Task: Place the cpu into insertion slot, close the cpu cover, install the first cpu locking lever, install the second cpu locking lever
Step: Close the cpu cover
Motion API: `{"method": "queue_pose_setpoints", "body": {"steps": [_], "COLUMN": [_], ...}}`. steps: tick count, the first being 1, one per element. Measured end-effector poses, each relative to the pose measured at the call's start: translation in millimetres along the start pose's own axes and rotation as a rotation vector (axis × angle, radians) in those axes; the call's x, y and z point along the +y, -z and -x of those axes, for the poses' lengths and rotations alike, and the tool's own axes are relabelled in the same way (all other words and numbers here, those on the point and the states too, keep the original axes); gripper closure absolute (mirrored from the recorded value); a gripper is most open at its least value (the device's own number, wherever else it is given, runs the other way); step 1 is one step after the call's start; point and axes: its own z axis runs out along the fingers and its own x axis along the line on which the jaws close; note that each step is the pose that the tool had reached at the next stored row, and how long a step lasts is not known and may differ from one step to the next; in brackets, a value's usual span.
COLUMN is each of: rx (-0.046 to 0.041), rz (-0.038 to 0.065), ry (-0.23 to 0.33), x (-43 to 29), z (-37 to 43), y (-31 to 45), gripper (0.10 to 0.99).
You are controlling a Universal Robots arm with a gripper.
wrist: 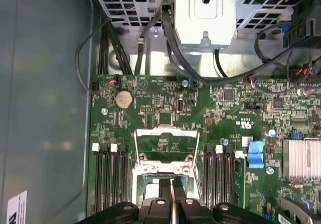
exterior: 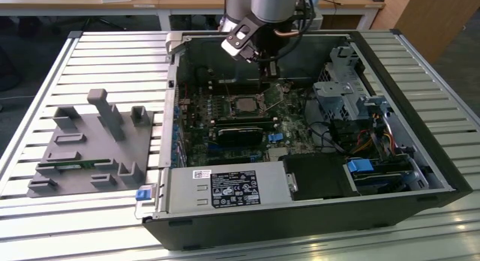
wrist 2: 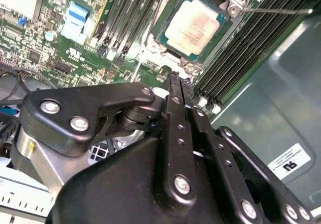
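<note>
The cpu point(wrist 2: 193, 27) lies flat in the insertion slot point(wrist 2: 165, 37) on the green board, its dull metal face up; in the exterior view the cpu point(exterior: 246, 105) sits mid-case. The cpu cover point(wrist: 165, 132) is swung up off the slot, and green board shows through its window. My gripper point(wrist: 172, 184) is shut with something thin between its fingers. Its tips point(wrist 2: 174, 78) hang just above the board at the slot's edge beside the cover. In the exterior view the gripper point(exterior: 264, 76) reaches down just behind the slot. A thin locking lever point(wrist 2: 281, 10) sticks out from the slot's corner.
Black memory slots point(wrist: 111, 179) flank the slot on both sides. A black card point(exterior: 240, 134), a blue connector point(wrist: 255, 153), cables and a metal drive cage point(exterior: 345, 98) crowd the case. A power supply point(exterior: 225, 188) fills the front. A grey fixture point(exterior: 90, 143) lies at the exterior view's left.
</note>
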Motion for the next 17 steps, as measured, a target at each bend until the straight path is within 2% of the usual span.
{"method": "queue_pose_setpoints", "body": {"steps": [10, 13, 17], "rx": [0.0023, 0.0074, 0.0099], "rz": [-0.003, -0.007, -0.014], "ry": [0.0, -0.001, 0.012], "x": [11.8, 17.7, 23.6], "z": [0.0, 0.0, 0.1], "y": [-1.1, -2.0, -4.9], "gripper": [0.933, 0.933, 0.933]}}
